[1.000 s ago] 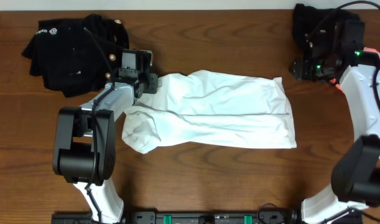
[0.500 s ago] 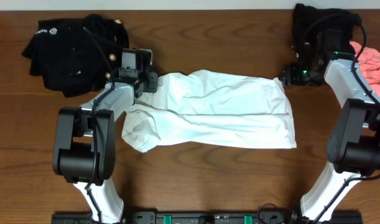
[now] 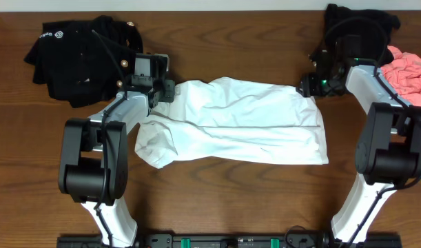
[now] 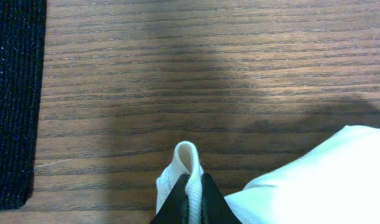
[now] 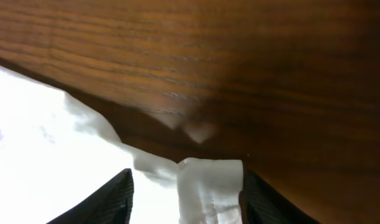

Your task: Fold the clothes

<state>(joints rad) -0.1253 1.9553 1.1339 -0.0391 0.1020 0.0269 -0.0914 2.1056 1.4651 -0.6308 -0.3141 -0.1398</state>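
Right arm swung in: right fingers (image 3: 305,87), off to the right of the white T-shirt (image 3: 244,124) a second ago, now sit at its upper right corner. Left arm and shirt unchanged.

Up-left of the shirt: black buttoned garment (image 3: 72,52), well apart, not in the way. Then left fingers (image 3: 169,93), clamped on a small nub of cloth at the shirt's upper left corner. Shirt lies mid-worktop (image 3: 231,34), partly folded, sleeve bunched at its lower left. Right fingers are apart with the corner tab lying between them, not gripped yet.

Risks:
- A shallow bite on the right catches one layer or slips out on lift.
- The left nub is thin and could pull free under tension.
- The bunched sleeve could fold in crooked.

Up-right of the shirt: plain black garment (image 3: 358,17) and pink garment (image 3: 410,69), near the right arm. Its elbow could drag them.
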